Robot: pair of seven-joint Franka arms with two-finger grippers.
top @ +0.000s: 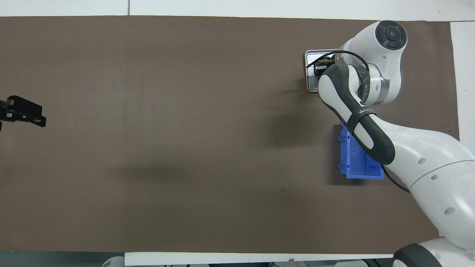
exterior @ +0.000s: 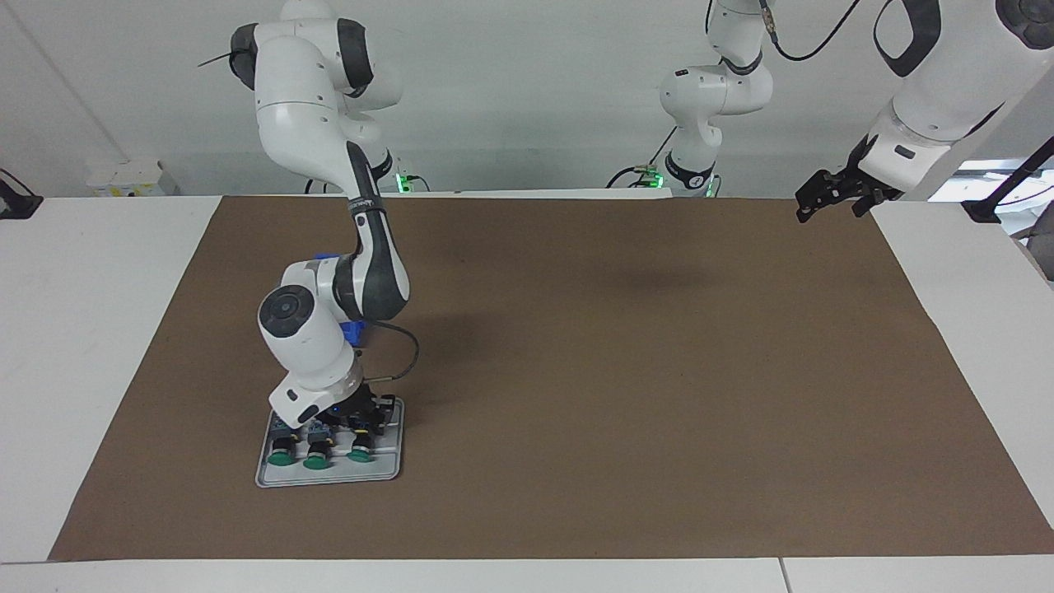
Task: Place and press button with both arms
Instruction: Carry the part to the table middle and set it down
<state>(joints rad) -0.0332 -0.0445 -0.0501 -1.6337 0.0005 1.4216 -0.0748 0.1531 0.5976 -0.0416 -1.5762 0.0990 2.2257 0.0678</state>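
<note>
Three green-capped buttons lie side by side in a grey tray toward the right arm's end of the table. My right gripper is down in the tray, closing on the contact block of the button closest to the table's middle. From overhead the right arm hides most of the tray; only that button's green cap peeks out. The left arm waits, its left gripper open in the air over the mat's edge at its own end, and it is empty in the overhead view too.
A blue bin stands nearer to the robots than the tray, partly under the right arm, and shows as a blue corner in the facing view. A brown mat covers the table's middle.
</note>
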